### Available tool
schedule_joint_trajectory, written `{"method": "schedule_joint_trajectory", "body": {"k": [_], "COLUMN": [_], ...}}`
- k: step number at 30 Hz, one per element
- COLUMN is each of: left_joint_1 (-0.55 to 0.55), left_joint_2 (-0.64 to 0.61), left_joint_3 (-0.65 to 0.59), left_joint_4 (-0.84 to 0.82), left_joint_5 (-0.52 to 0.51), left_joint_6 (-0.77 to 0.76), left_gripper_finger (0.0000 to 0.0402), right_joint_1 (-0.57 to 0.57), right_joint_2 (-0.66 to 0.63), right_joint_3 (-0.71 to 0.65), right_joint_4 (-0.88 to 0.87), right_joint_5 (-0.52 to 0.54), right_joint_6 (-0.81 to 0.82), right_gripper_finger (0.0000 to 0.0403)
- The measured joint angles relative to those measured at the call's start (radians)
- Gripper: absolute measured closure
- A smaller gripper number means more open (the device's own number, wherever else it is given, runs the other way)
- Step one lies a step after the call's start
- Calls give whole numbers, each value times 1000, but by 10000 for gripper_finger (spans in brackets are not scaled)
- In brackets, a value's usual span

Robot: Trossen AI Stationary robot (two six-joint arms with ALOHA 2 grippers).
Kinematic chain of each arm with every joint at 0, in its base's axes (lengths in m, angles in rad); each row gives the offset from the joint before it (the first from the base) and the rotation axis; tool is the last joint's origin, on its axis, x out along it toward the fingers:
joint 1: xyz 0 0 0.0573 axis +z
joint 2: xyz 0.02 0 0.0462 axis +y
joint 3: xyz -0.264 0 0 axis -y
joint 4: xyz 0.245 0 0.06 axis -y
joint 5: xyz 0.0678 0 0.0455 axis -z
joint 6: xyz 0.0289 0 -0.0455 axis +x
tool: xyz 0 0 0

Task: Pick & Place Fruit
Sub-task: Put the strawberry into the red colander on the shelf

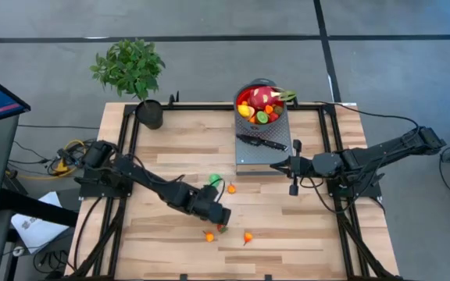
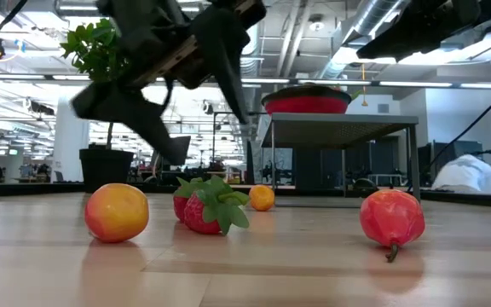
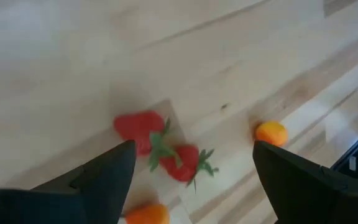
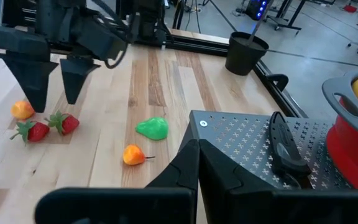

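Note:
Two red strawberries [image 3: 182,160] [image 3: 138,129] lie side by side on the wooden table, also seen in the low view [image 2: 207,209]. My left gripper [image 3: 194,149] hangs open just above them, pointing steeply down, one finger on each side, touching nothing; in the high view it is near the table's middle front [image 1: 219,218]. Around lie an orange-yellow fruit [image 2: 116,211], a small orange [image 3: 271,132], a red fruit with a stem [image 2: 392,217] and a green fruit [image 4: 152,128]. My right gripper [image 4: 194,146] waits shut by the grey stand [image 1: 274,165].
A red bowl [image 1: 261,105] filled with fruit, the pink-red dragon fruit on top, stands on a perforated grey stand [image 4: 241,134] at the back of the table, just right of centre. A black-handled knife [image 1: 262,143] lies on that stand. A potted plant [image 1: 148,112] stands at the far left corner.

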Motion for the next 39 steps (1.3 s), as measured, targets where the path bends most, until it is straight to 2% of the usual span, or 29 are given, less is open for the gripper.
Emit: {"method": "schedule_joint_trajectory", "body": {"k": [8, 13, 17, 21, 26, 33, 39], "left_joint_1": [-60, -57, -50, -50, -48, -15, -13], "left_joint_2": [7, 7, 20, 27, 18, 18, 35], "left_joint_3": [-59, -66, -66, -65, -19, 105, 167], "left_joint_4": [9, 16, 33, 131, 150, 153, 204], "left_joint_5": [-90, -120, -119, -87, -76, -78, -158], "left_joint_6": [-160, -169, -165, -164, -133, 0, 47], "left_gripper_finger": [82, 82, 82, 82, 82, 82, 82], "right_joint_1": [0, 0, 0, 0, 0, 5, 24], "right_joint_2": [0, 0, 0, 0, 0, 0, 0], "right_joint_3": [0, 0, 0, 0, 0, 0, 0], "right_joint_4": [0, 2, 2, -2, -18, -55, -79], "right_joint_5": [0, 0, 0, 0, -1, -4, -5], "right_joint_6": [0, 0, 0, 0, 0, 0, -5], "right_gripper_finger": [403, 403, 403, 403, 403, 403, 403]}}
